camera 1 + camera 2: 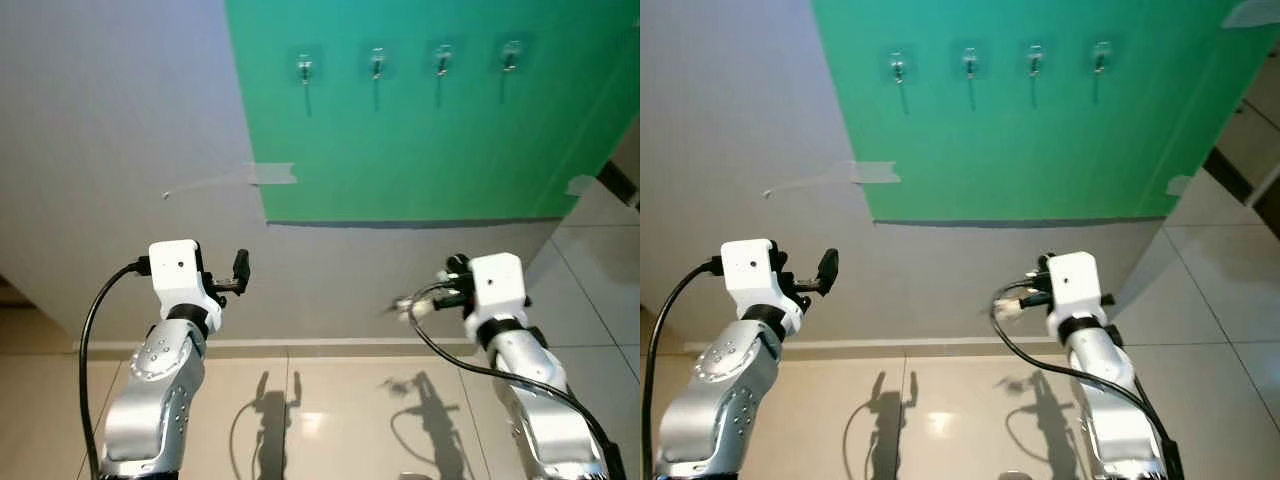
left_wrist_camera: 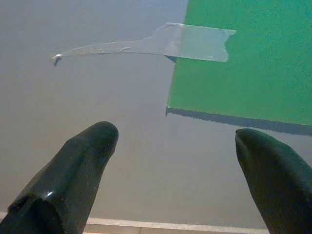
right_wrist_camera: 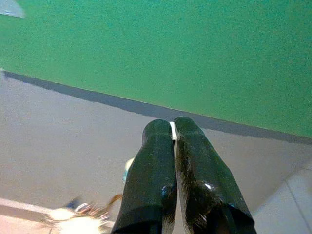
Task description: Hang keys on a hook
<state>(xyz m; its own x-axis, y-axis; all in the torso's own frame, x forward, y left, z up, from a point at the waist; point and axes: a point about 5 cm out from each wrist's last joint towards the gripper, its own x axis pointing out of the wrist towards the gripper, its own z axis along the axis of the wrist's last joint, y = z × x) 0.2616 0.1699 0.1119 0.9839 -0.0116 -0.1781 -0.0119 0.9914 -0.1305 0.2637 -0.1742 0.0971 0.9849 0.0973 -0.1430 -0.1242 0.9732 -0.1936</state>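
Right wrist view: right hand [image 3: 173, 134] pinches the keys [image 1: 405, 305], well below the four hooks [image 1: 376, 62] on the green board [image 1: 450, 140]. Left hand [image 2: 175, 146] spread. Hanging remains.

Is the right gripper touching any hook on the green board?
Apart. The left eye view shows the right gripper low before the grey wall, far beneath the hooks on the green board.
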